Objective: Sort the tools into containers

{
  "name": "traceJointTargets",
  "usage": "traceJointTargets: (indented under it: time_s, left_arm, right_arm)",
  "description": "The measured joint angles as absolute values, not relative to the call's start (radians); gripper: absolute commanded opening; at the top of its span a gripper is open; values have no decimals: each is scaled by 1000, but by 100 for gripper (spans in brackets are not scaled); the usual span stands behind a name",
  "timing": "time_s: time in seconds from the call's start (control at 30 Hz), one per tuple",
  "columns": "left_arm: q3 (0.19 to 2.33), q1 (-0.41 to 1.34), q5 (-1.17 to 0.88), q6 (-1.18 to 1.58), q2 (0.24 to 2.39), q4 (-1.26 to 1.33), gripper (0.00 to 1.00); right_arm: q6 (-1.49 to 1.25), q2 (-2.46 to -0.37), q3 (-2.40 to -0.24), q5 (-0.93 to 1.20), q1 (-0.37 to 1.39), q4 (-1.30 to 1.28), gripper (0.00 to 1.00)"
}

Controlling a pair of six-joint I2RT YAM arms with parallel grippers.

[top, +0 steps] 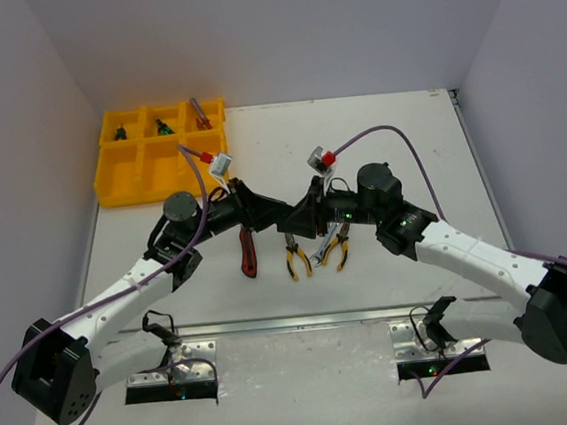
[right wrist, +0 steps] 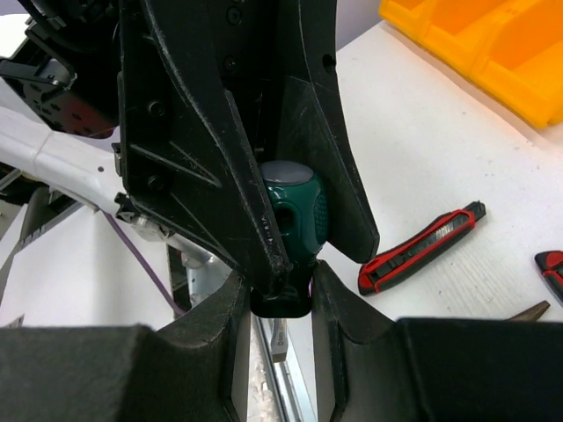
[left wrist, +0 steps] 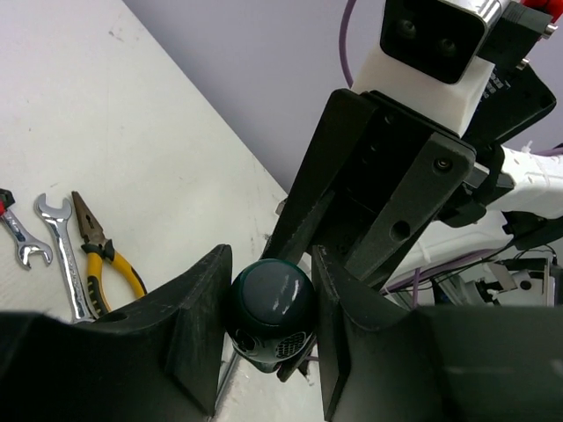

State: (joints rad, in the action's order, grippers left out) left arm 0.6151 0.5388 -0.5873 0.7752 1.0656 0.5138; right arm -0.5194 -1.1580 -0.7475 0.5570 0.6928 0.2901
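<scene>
You have the green-handled screwdriver [left wrist: 271, 303] held between both arms near the table's middle, your right gripper [right wrist: 280, 294] clamped on its dark end, your left gripper [left wrist: 270, 264] squeezing the handle, well apart from the yellow tray [top: 129, 177] at far left.

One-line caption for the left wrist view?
The left gripper clasps the green-handled screwdriver also held by the right gripper; two wrenches and yellow-handled pliers lie on the table.
</scene>
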Motion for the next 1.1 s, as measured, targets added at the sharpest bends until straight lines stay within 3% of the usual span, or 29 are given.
traceJointTargets:
  time_s: [0.03,0.1,0.17,0.27,0.37,0.57,0.8,1.0,1.1]
  left_arm:
    - [615,539,-585,775,1068,514,0]
    - [622,544,-567,767,1072,497,0]
    - [644,550,-524,749,1077,445,0]
    - [714,559,-394,716,1095,314,0]
    - [851,543,-176,667,1156,121,0]
    - [1077,198,96,647,1363,-112,0]
    - [1518,-125,314,653,1767,-226,0]
    - [2150,-236,419,462,2218,-261,0]
    - [2179,-252,430,390,2290,-223,0]
  right_arm:
    - [-519,-1158,-749,552,694,284,26]
    - [-519,-1158,-753,539,694,268,87]
    - [-519,-1158,-756,502,696,251,99]
    - [-515,-1153,-756,370,697,212,99]
    - [-545,-1129,-762,103,697,87,99]
    - [-617,-1051,-747,-280,663,-176,99]
    - [-621,-955,-718,-326,660,-251,99]
    - [-621,-982,-717,-263,658,-249,99]
    - [-621,-1015,-713,-225,658,-241,99]
